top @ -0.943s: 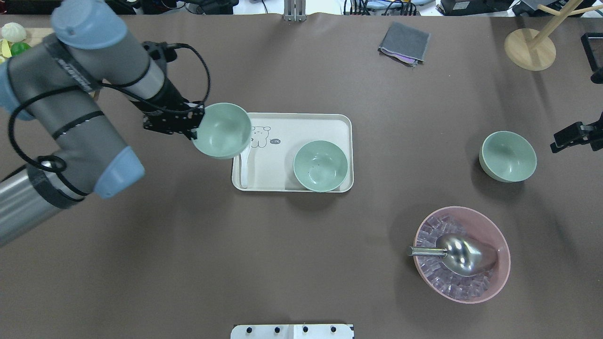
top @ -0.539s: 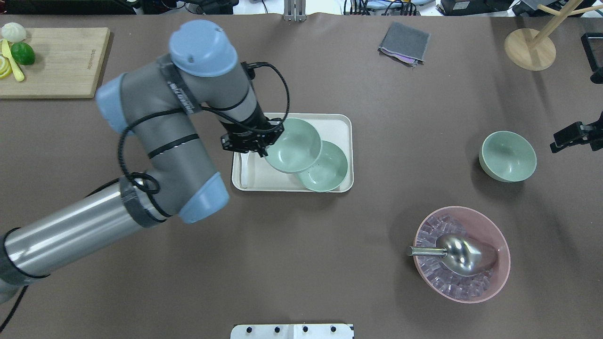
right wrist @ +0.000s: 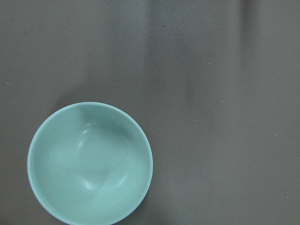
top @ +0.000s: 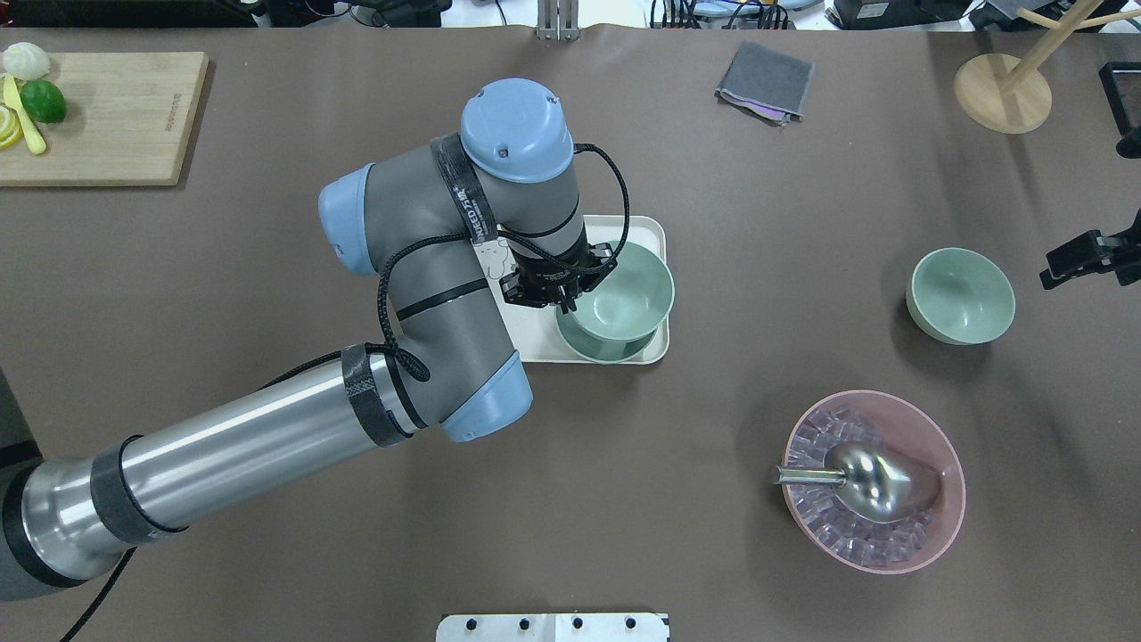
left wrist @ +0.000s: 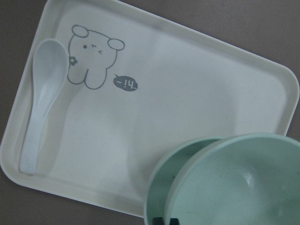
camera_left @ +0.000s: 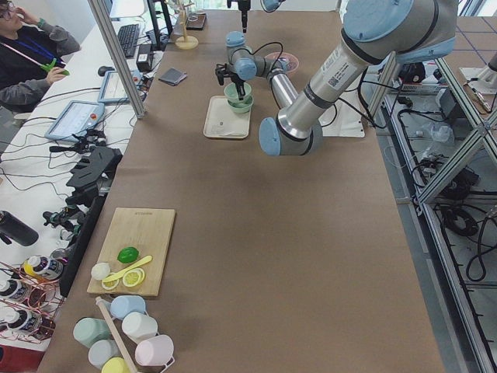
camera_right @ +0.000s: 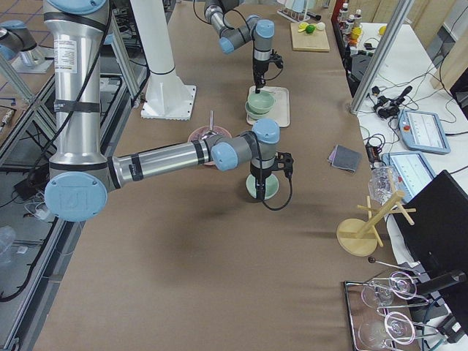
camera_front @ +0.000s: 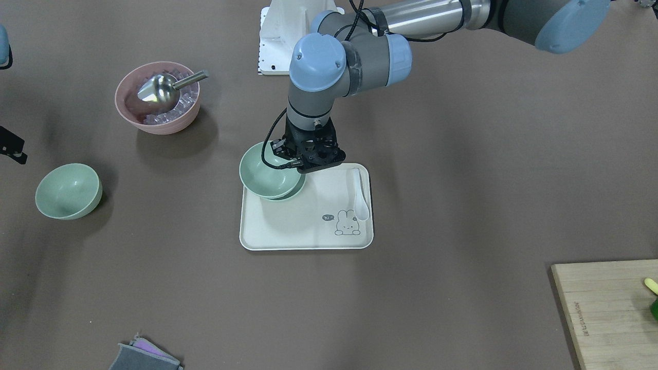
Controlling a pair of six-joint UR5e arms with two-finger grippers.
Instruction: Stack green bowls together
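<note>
Left gripper (top: 570,301) clamped on rim of green bowl (top: 626,287), over second green bowl (top: 606,350), tray (camera_front: 288,228) printed "hi"

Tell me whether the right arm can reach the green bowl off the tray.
Probably yes. The right gripper hangs close by the lone green bowl, which sits upright on the table, and nothing stands between them.

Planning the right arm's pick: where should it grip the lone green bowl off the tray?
I'd pinch the rim of the lone green bowl from straight above, one finger inside: it sits upright, mouth open, rim fully exposed.
</note>
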